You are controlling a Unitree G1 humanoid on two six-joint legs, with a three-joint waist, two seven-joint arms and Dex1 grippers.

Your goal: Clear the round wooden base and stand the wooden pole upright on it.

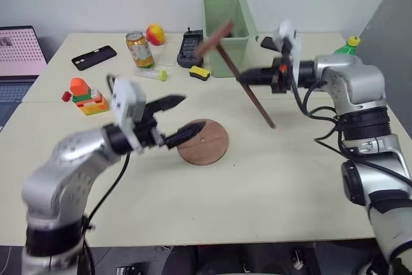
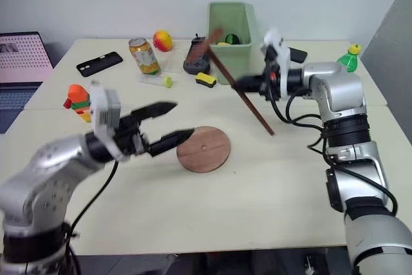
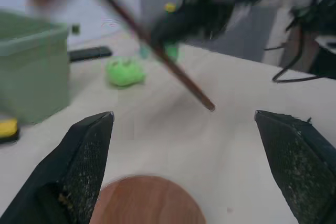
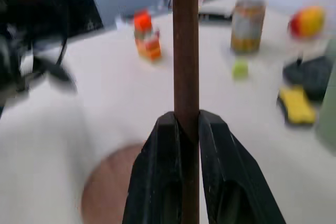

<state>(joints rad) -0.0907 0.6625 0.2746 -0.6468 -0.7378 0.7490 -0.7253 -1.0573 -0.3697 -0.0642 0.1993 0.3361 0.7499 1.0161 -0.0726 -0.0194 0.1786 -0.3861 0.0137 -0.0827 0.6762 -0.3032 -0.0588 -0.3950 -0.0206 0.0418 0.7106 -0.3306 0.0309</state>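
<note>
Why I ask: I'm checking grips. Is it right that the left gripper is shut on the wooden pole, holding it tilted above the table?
Not quite: it is the right gripper that is shut on the wooden pole, as the right wrist view shows. The left gripper is open over the round wooden base. The pole is indeed tilted above the table.

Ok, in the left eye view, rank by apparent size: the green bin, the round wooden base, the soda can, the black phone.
Largest to smallest, as they look:
1. green bin
2. round wooden base
3. black phone and soda can: too alike to rank.
The base lies nearer the camera than the bin, so that gap may be understated.
</note>
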